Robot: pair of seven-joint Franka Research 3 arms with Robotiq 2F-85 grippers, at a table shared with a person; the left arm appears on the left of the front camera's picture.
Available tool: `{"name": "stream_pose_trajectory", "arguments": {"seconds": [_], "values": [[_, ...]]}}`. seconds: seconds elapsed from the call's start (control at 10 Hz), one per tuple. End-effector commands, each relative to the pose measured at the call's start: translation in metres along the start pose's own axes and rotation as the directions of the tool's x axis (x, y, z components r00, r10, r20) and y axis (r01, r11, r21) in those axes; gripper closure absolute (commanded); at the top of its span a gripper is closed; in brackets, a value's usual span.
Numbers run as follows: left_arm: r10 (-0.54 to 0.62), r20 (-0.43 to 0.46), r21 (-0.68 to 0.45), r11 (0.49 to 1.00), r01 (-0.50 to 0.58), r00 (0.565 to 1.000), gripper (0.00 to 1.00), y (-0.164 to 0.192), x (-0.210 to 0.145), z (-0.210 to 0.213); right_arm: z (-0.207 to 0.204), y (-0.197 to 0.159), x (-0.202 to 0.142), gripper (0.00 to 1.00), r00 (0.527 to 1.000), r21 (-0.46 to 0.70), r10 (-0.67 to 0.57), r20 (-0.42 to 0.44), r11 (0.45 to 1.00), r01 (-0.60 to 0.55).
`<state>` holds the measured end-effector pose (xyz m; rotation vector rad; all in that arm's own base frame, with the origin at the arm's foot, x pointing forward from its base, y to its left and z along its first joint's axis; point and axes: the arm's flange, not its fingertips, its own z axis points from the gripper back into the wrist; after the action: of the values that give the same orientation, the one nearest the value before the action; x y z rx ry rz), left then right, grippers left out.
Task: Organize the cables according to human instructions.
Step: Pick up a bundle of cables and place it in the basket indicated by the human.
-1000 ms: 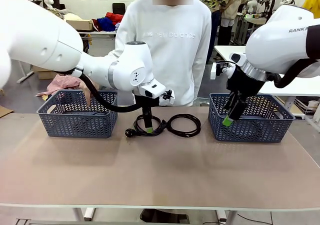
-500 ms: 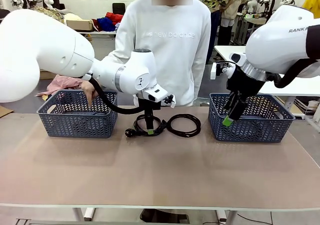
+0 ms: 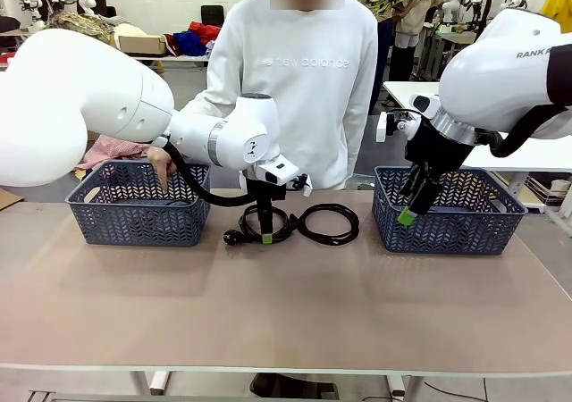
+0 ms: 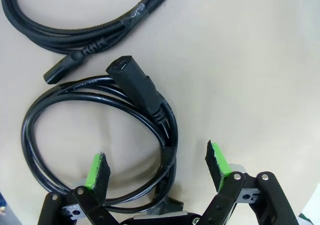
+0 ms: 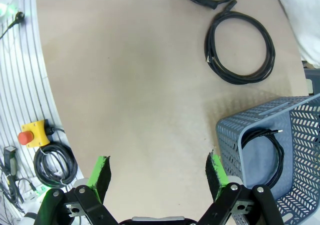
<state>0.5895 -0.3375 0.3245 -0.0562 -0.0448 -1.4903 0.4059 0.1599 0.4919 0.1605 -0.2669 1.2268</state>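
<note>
Left pincer (image 3: pixel 264 230) hangs spread wide over a coiled cable (image 4: pixel 169 140) at centre frame on the counter (image 3: pixel 286 313), the bundled strands lying between its green pads (image 4: pixel 97 167); a second coil (image 3: pixel 329 224) lies just to its right. Best to drop straight down, close on all turns at once beside the plug (image 4: pixel 142 92), and lift clear before swinging to the left basket (image 3: pixel 134 225), where the person's hand (image 3: pixel 161 164) points. Right pincer (image 3: pixel 413 207), spread and empty, hovers in front of the right basket (image 3: pixel 447 235), one cable (image 5: pixel 262 157) inside.
</note>
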Motion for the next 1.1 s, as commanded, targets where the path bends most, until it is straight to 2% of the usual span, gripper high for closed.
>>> {"name": "stream_pose_trajectory", "arguments": {"seconds": [0.0,1.0], "values": [[0.022,-0.024,-0.007,1.0,-0.022,0.999,0.0,0.002,0.0,-0.001,0.002,0.0,0.003,0.0,1.0,-0.001,0.001,-0.002,1.0,-0.001],[0.019,-0.015,-0.028,0.999,-0.02,1.0,0.0,-0.016,-0.001,-0.014,0.002,0.0,0.003,0.0,1.0,-0.001,0.001,-0.002,1.0,-0.001]]}}
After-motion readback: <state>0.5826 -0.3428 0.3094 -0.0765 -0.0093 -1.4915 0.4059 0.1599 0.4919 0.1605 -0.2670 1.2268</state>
